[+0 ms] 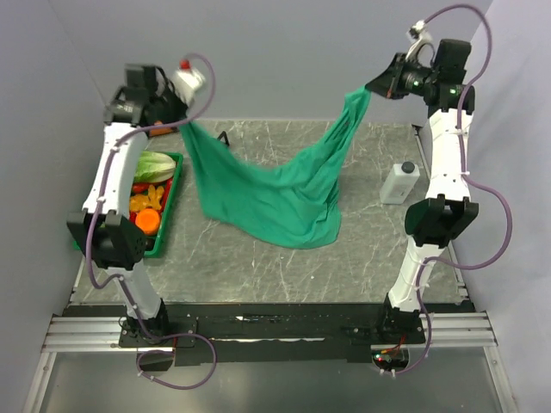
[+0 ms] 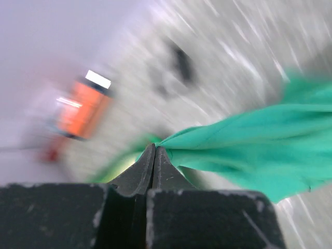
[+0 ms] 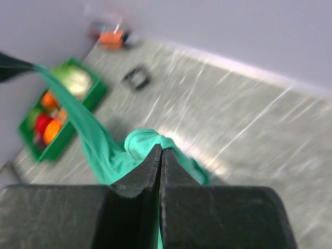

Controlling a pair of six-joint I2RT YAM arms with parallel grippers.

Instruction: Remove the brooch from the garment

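Closest in, black fingers of the left tool (image 2: 154, 149) pressed tip to tip, pinching a bunched corner of the large teal-green T-shirt of soft, wrinkled fabric (image 1: 274, 200). Same on the other side: right tool (image 3: 161, 151) fully closed on a rolled edge of the cloth. From above, slung like a sagging hammock between the two raised tools, lowest folds resting on the grey marbled surface (image 1: 258, 258), between the green plastic tray of vegetables (image 1: 172, 156) and the small white bottle (image 1: 400, 182).

Tiny orange-gold star-shaped brooch not visible in any view; probably buried in a fold or on the side facing away, so impossible to place. Judged early in the task: shirt lifted for spreading, ornament not yet exposed.

Risks from here:
- Cloth slipping out of either thin pinch if pulled apart too hard.
- Strain on the fabric around the pin.
- No free tool for plucking while both grips are occupied.
- Shirt likely to collapse into a heap on release of one corner, burying the brooch deeper.
- Heavy blur in both wrist views, poor for spotting so small a piece.
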